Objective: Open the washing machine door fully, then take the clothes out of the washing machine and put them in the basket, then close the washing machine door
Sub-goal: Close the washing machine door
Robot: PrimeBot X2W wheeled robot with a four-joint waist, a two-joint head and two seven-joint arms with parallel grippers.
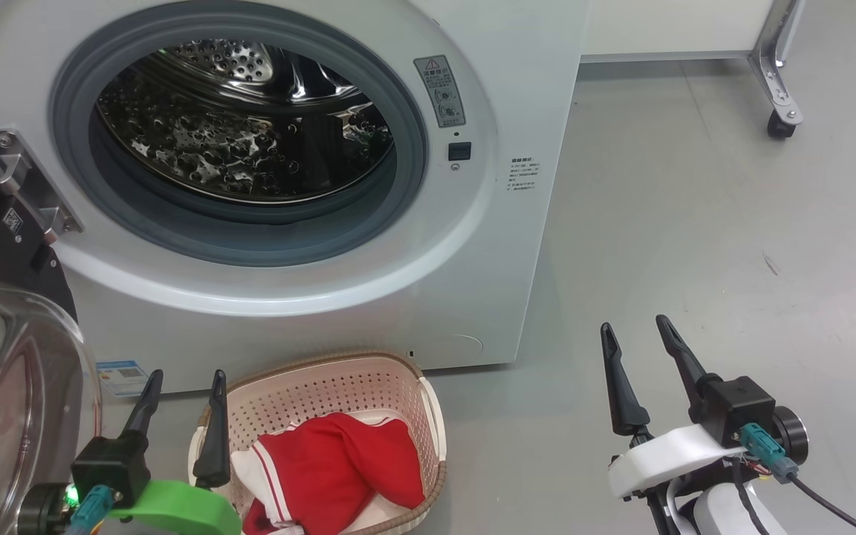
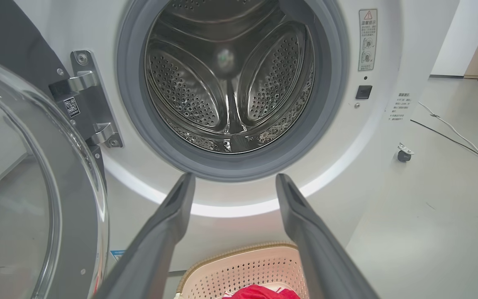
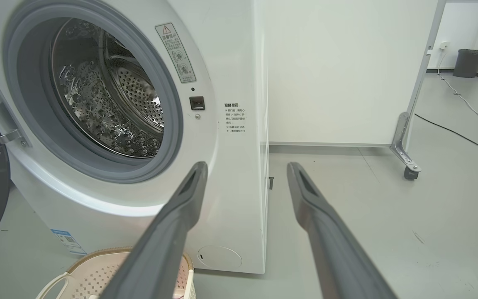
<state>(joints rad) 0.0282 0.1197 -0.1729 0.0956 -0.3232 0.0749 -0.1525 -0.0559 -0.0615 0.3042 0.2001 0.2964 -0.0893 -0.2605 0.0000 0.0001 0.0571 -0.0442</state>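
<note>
While the left gripper [image 1: 187, 379] and right gripper [image 1: 634, 327] are hanging open and empty, the washing machine door [image 1: 12, 371] is looking heavy and slick, best pushed at its rim.

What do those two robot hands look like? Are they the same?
Nearly alike. The left gripper and the right gripper each have two long, dark, tapering fingers on a black block with a teal plug. The left's wrist piece is bright green with a small green light; the right's is white, with a black cable and thin red wires trailing.
</note>
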